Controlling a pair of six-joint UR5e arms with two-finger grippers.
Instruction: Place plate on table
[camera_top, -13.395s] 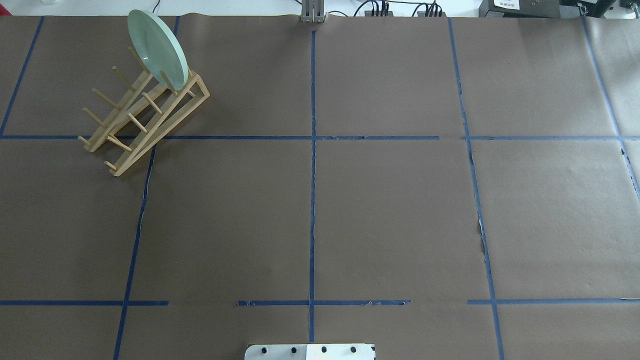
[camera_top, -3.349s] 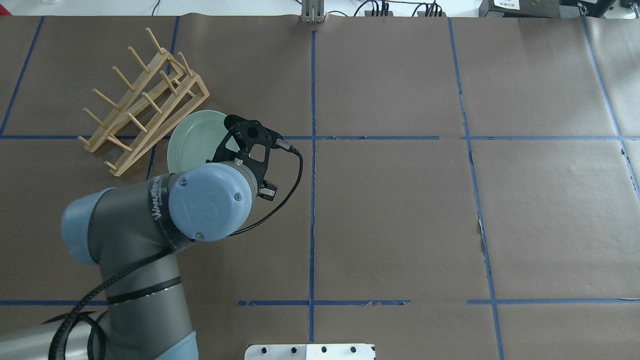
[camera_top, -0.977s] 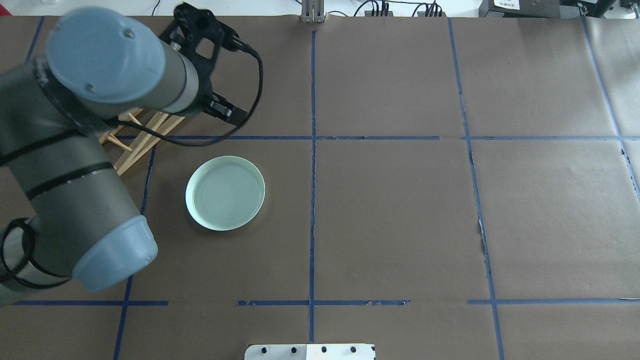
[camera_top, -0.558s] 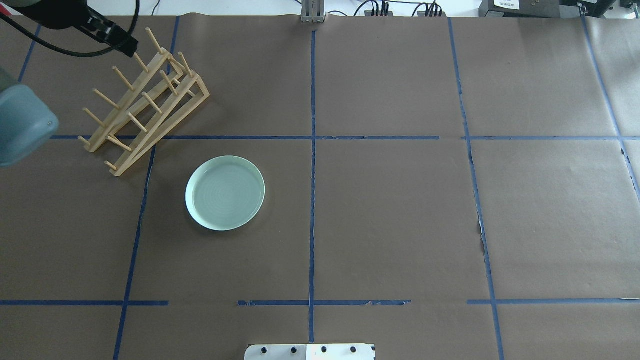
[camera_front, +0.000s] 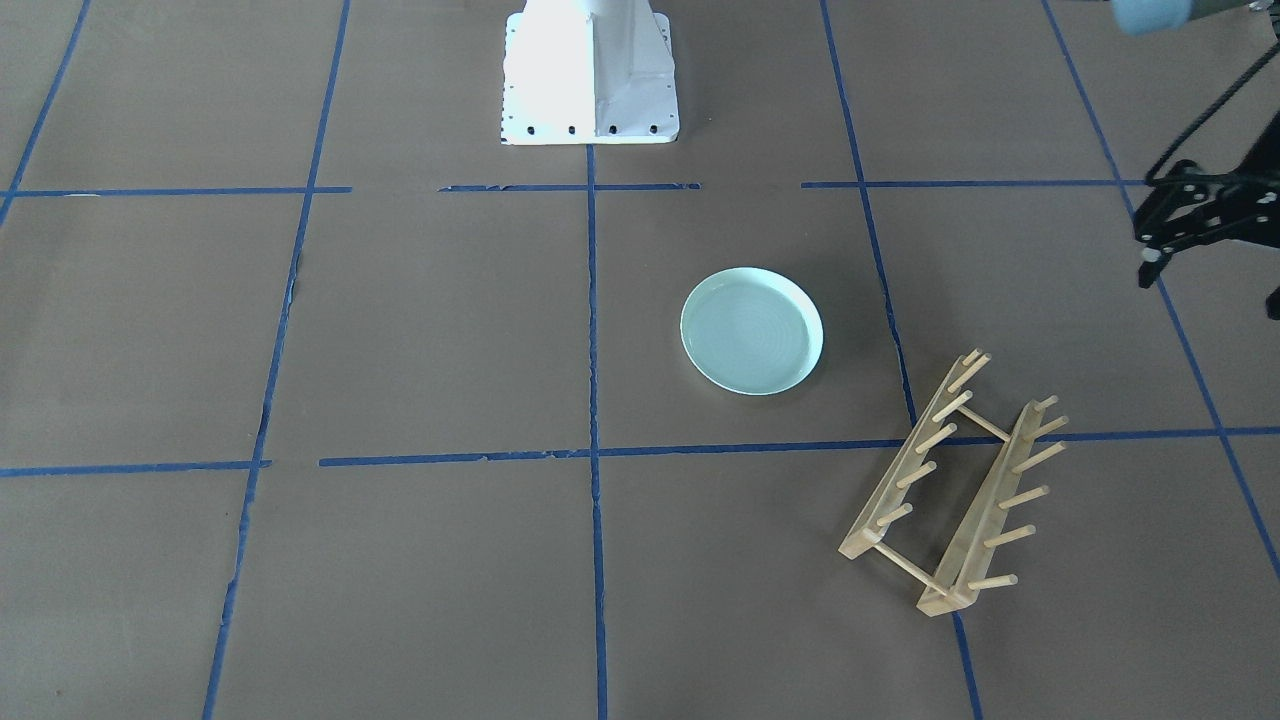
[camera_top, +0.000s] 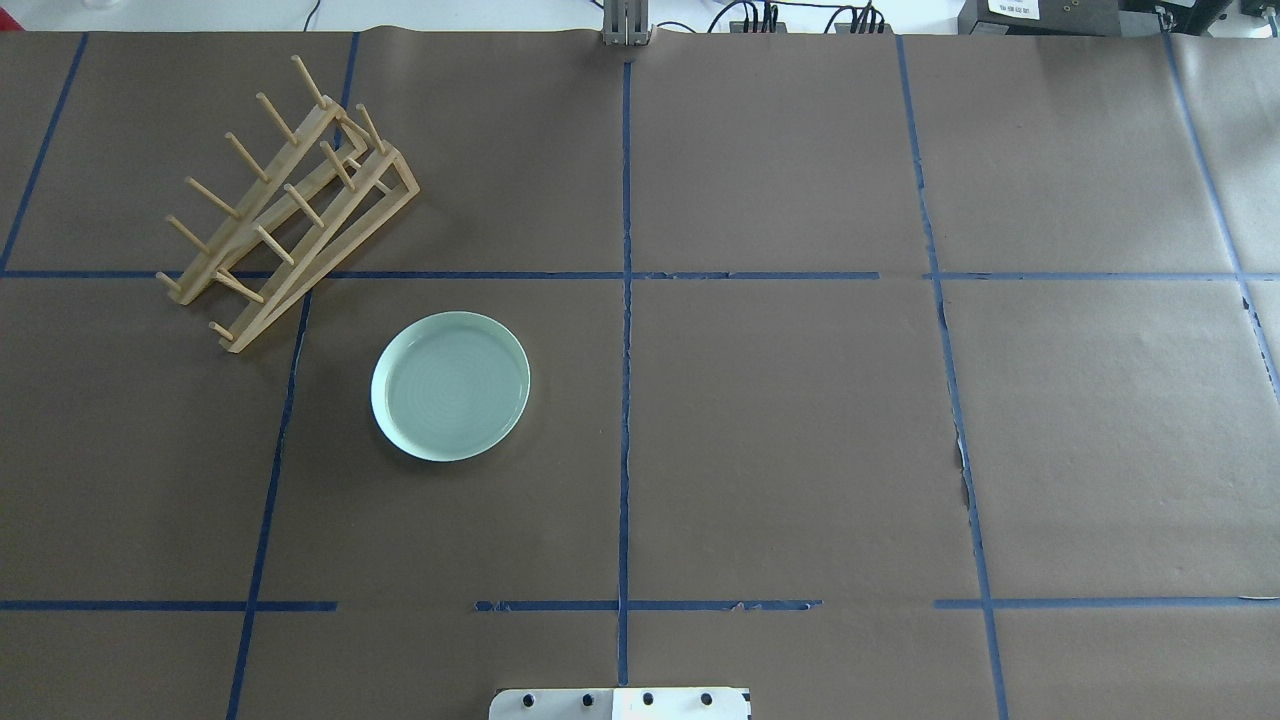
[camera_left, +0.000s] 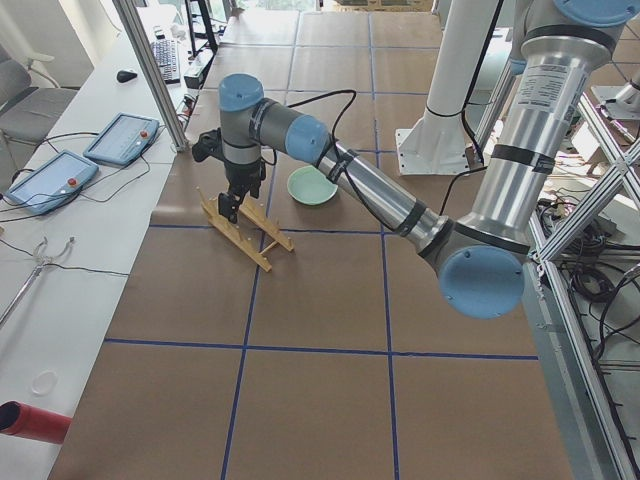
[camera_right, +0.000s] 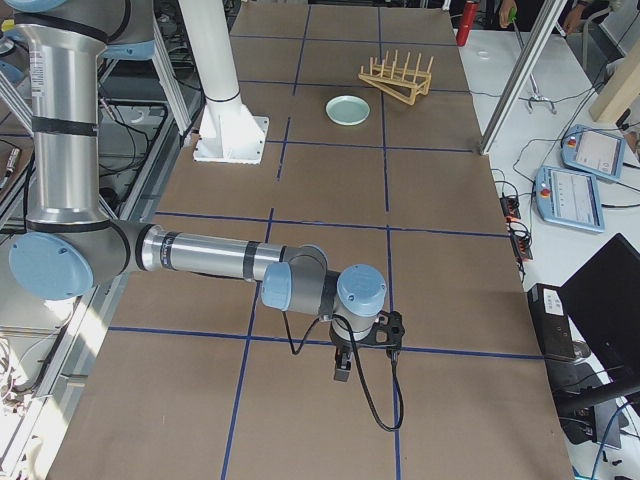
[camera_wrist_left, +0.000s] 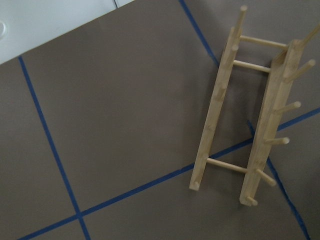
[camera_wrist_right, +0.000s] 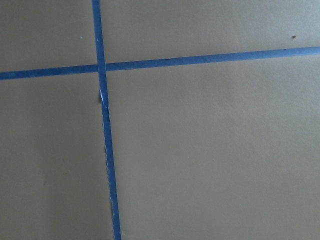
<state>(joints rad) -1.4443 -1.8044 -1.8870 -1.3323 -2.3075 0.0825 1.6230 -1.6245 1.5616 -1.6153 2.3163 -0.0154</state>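
- Change: the left arm, which crossed the upper-left corner of the overhead view 0.6 s ago, has left that frame. The plate and the wooden peg rack lie where they lay then.
- Overhead view: plate flat and face up on the table, left of centre, in the square just left of the middle tape line. Rack in the upper left, apart from the plate. White robot base at the bottom edge.
- Front-facing view: plate just right of centre, rack at lower right, black wrist hardware of the left arm at the right edge, above the table and cut off by the frame.
- Left side view: left gripper points down, overlapping the rack's upper-left end in the frame, with the plate to its right. Nothing seen in the claw; its opening cannot be told.
- Right side view: right arm stretched across the lower half of the frame. Right gripper well above a blue tape line; its opening cannot be told. Plate and rack small at top centre.
- Left wrist view: rack at the right of the frame, on brown paper.
- Right wrist view: brown paper and crossing blue tape only.
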